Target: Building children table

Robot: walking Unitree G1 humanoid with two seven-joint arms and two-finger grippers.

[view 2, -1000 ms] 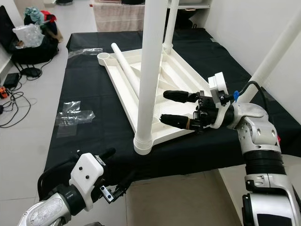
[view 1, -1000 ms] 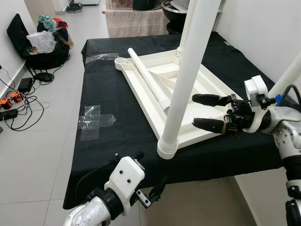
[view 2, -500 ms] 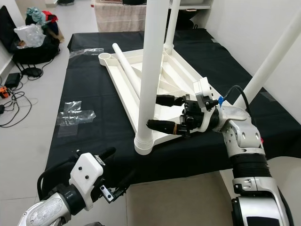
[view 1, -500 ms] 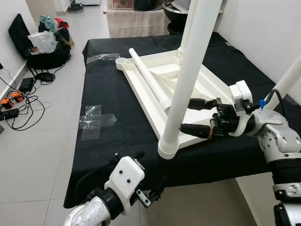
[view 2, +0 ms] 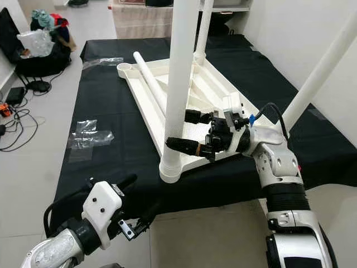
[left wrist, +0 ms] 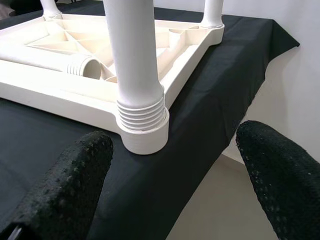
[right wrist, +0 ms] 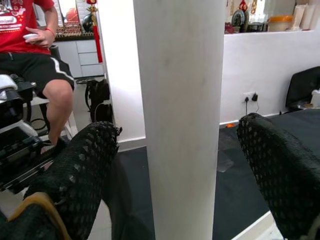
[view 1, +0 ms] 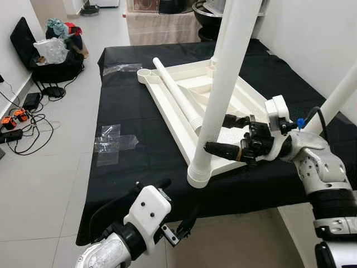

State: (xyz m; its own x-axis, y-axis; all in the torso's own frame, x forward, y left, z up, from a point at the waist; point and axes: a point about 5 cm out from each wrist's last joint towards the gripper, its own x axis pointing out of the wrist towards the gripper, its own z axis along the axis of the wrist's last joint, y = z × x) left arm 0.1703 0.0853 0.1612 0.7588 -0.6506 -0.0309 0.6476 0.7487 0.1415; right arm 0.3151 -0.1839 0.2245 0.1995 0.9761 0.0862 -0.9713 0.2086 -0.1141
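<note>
Here, right gripper [view 1: 222, 134] fingers spread around upright leg [right wrist: 180, 120], seemingly untouched (seated person [right wrist: 37, 60] behind).

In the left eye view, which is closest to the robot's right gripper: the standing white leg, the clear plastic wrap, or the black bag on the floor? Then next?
From the right gripper:
1. Standing white leg, between its fingers.
2. Clear plastic wrap, on the black cloth's left edge.
3. Black bag, on the floor, far left.

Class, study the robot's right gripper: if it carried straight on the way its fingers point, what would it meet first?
Most likely the upright white plastic table leg. The right gripper is open, one black finger either side of it; any gap left is hard to judge.
</note>
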